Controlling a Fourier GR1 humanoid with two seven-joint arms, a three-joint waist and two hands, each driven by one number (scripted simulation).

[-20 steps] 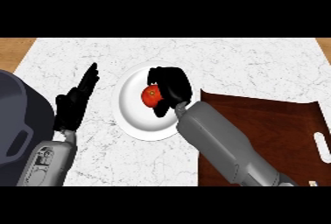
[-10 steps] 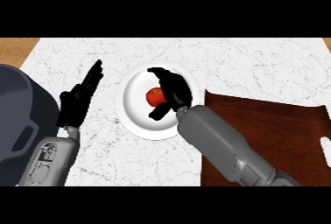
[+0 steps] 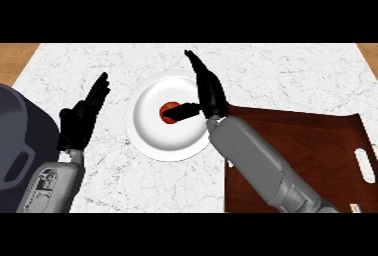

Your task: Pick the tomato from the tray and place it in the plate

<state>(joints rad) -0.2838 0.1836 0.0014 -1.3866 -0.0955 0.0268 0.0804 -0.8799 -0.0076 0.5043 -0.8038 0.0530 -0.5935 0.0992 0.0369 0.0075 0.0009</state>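
— Tomato [image 3: 169, 107]?
— Lying mid-plate [image 3: 151, 140], white, on marbled worktop [image 3: 295, 75]. Partly hidden by right hand's thumb.
— Right hand [image 3: 209, 90]?
— Fingers straight, pointing far, holding nothing; thumb across the tomato.
— Left hand [image 3: 83, 116]?
— Open, fingers up, left of plate.
— Surroundings?
— Brown tray [image 3: 310, 145] right, beside the plate; wooden strip at far-left corner.

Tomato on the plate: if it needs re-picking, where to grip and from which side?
Grip the tomato across its round middle, coming from above on its left. The right hand is open, its thumb over the tomato's right side. The plate is shallow and leaves the left exposed.
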